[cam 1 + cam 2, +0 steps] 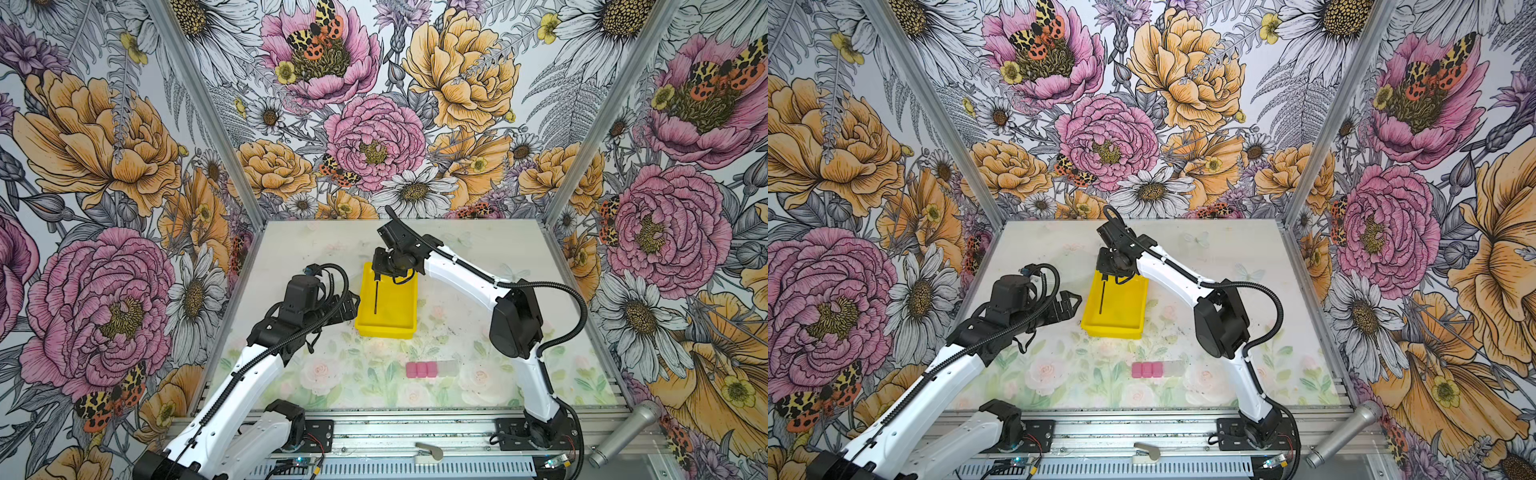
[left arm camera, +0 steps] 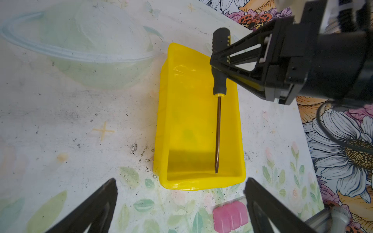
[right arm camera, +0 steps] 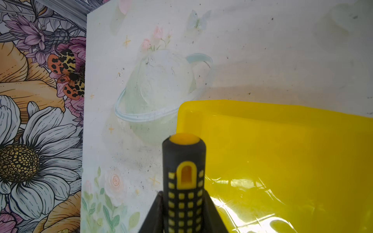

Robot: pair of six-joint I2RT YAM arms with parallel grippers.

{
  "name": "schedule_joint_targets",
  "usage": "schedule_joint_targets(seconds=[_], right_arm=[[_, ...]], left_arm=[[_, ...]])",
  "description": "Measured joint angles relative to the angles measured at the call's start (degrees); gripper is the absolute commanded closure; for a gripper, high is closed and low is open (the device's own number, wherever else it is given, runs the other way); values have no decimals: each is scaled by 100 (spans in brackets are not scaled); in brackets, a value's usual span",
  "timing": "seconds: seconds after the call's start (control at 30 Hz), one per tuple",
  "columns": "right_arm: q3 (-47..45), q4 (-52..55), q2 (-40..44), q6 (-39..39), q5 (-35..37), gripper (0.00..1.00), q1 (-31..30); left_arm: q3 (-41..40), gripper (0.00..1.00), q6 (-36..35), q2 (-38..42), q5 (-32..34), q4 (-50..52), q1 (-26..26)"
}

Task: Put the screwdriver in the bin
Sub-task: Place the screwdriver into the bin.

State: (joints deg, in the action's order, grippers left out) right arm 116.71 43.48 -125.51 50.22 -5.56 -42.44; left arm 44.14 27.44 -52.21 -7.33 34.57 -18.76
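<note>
The yellow bin (image 1: pixel 386 330) (image 1: pixel 1111 330) stands mid-table, long side running front to back. My right gripper (image 1: pixel 376 275) (image 1: pixel 1104 274) is over the bin's far end, shut on the screwdriver's black, yellow-dotted handle (image 3: pixel 183 181). In the left wrist view the right gripper (image 2: pixel 214 60) clamps the handle and the thin shaft (image 2: pixel 218 131) runs lengthwise above the bin's inside (image 2: pixel 187 121), with the tip near the front wall. Whether the tip touches the floor I cannot tell. My left gripper (image 1: pixel 352 304) (image 2: pixel 180 181) is open and empty, just left of the bin.
A row of pink blocks (image 1: pixel 422 369) (image 2: pixel 230 217) with a clear block (image 1: pixel 448 368) lies in front of the bin. A silver microphone (image 1: pixel 627 432) rests at the front right corner. Flowered walls close in the table on three sides.
</note>
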Motion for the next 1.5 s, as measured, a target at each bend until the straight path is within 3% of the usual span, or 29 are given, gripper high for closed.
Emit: schedule_joint_targets(seconds=[0.53, 1.5], right_arm=[[278, 0, -699, 140, -96, 100, -31], [81, -2, -868, 138, -96, 99, -68]], left_arm=[[-79, 1, -44, 103, 2, 46, 109], [-175, 1, -44, 103, 2, 76, 118]])
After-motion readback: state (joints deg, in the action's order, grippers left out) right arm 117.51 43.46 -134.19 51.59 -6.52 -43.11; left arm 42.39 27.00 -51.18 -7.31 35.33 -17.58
